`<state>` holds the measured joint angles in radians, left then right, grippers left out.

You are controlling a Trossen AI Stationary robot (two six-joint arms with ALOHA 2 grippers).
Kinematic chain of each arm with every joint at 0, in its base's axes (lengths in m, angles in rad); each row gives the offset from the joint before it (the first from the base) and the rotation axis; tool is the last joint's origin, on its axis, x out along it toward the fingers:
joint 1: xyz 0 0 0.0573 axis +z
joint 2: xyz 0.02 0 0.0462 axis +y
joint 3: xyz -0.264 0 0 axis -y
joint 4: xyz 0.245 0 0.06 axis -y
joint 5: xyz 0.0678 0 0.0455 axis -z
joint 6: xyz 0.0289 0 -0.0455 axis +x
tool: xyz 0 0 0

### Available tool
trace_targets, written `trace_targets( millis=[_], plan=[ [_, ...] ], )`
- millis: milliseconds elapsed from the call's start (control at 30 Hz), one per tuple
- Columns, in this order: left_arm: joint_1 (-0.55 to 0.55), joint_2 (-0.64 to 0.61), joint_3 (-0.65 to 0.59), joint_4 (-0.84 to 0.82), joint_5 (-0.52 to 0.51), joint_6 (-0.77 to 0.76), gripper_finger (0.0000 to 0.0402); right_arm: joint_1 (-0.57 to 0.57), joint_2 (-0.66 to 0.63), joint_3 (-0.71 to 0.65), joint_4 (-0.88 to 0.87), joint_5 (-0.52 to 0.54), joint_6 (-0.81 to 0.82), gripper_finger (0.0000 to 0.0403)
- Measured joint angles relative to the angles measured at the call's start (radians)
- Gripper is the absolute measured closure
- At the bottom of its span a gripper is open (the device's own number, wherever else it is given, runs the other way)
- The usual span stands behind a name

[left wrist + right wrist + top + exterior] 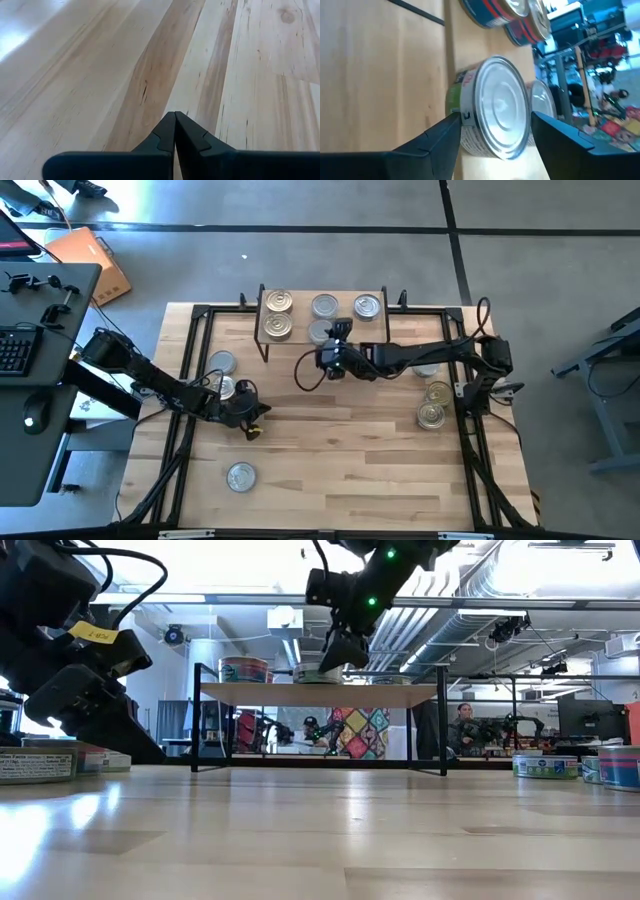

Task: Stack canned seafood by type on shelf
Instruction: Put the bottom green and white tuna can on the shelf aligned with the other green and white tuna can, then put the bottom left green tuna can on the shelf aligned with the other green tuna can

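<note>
right gripper sits at the front edge of the shelf, fingers spread either side of a silver-lidded tin. in the right wrist view both pads stand just off the tin's wall, so it reads as let go, not pinched. the tin rests on the shelf top near the middle of the front edge, with another silver tin just behind it and gold-lidded tins at the shelf's left end.

left gripper hovers low over bare tabletop, fingers pressed together, holding nothing. two tins lie just beside that arm, one tin sits alone near the front, and more tins wait on the right side by the right arm's base.

step in hand, by my reading: release and retreat. to do it well, keep the fingers wide enough to clear the rim on both sides, then draw straight back along the approach line, no sideways drift. risk is a pad catching the tin and dragging it off the shelf edge.
</note>
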<state>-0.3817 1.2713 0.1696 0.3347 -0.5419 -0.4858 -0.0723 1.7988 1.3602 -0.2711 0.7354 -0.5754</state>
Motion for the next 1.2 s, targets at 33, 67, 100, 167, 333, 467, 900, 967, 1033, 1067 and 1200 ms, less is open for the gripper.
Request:
trace_targets(
  millis=[33,67,100,167,333,467,900,967,1033,1067,1200],
  plan=[
    [0.000,0.000,0.000,0.000,0.000,0.000,0.0401,0.000,-0.002,0.000,-0.004,0.018,0.005,0.0170],
    [0.000,0.000,0.000,0.000,0.000,0.000,0.0401,0.000,-0.004,0.000,-0.012,0.032,0.013,0.0170],
    [0.000,0.000,0.000,0.000,0.000,0.000,0.0401,0.000,-0.006,0.000,-0.016,0.041,0.021,0.0169],
    [0.000,0.000,0.000,0.000,0.000,0.000,0.0401,0.000,-0.009,0.000,-0.024,0.066,0.026,0.0169],
    [0.000,0.000,0.000,0.000,0.000,0.000,0.0401,0.000,-0.009,0.000,-0.040,0.168,0.026,0.0169],
    [0.000,0.000,0.000,-0.001,0.000,-0.001,0.0401,0.000,-0.010,0.000,-0.040,0.198,0.038,0.0169],
    [0.000,0.000,0.000,-0.002,0.008,0.000,0.0401,0.040,-0.144,0.000,-0.114,0.010,0.198,0.0169],
    [0.000,0.000,0.000,-0.002,0.008,0.000,0.0401,0.046,-0.188,0.000,-0.159,-0.076,0.242,0.0169],
    [0.000,0.000,0.000,-0.002,0.008,0.000,0.0401,0.047,-0.229,0.000,-0.210,-0.184,0.294,0.0169],
    [0.000,0.000,0.000,-0.002,0.008,0.000,0.0401,0.047,-0.249,0.000,-0.241,-0.242,0.323,0.0169],
    [0.000,0.000,0.000,-0.001,0.008,0.000,0.0401,0.047,-0.304,0.000,-0.358,-0.437,0.429,0.0169]
  ],
)
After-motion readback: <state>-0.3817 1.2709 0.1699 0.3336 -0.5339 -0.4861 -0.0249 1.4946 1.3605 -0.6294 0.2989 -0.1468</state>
